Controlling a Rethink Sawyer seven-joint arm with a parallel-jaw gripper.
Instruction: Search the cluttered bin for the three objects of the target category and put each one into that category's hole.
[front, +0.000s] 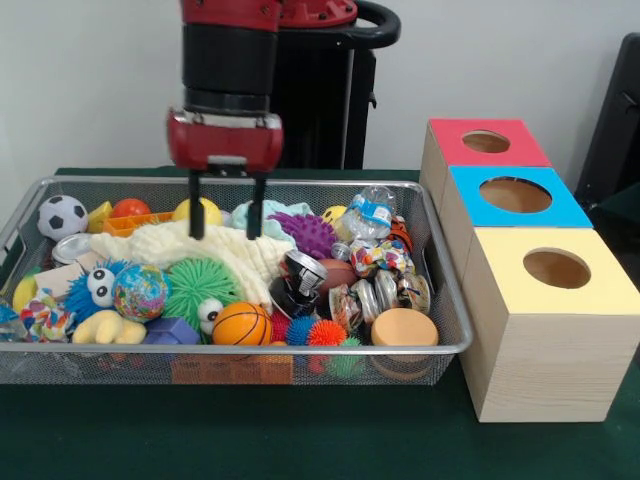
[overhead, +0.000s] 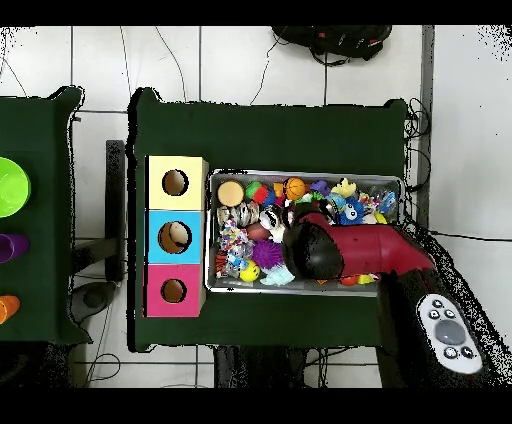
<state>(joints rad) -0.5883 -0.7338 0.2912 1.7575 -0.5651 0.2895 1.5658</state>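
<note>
The wire mesh bin (front: 250, 350) is full of toys; it also shows in the overhead view (overhead: 209, 265). My gripper (front: 227, 212) hangs over the bin's back middle, open and empty, its fingertips (front: 197, 228) close above a cream fuzzy toy (front: 200, 250). One knotted multicoloured rope toy (front: 380, 258) lies at the bin's right, among clear jars. Another rope toy (front: 45, 320) lies at the front left corner. A third does not show. The yellow-faced box's hole (front: 556, 268) is nearest the camera, right of the bin; it also shows in the overhead view (overhead: 175, 182). In the overhead view the arm (overhead: 340, 250) covers the gripper.
Blue-faced box (front: 515, 195) and red-faced box (front: 487, 142) stand behind the yellow one. The bin also holds a soccer ball (front: 62, 215), a basketball (front: 241, 324), a green spiky ball (front: 197, 285), a purple spiky toy (front: 308, 232), jars (front: 372, 300) and a round tan puck (front: 404, 327).
</note>
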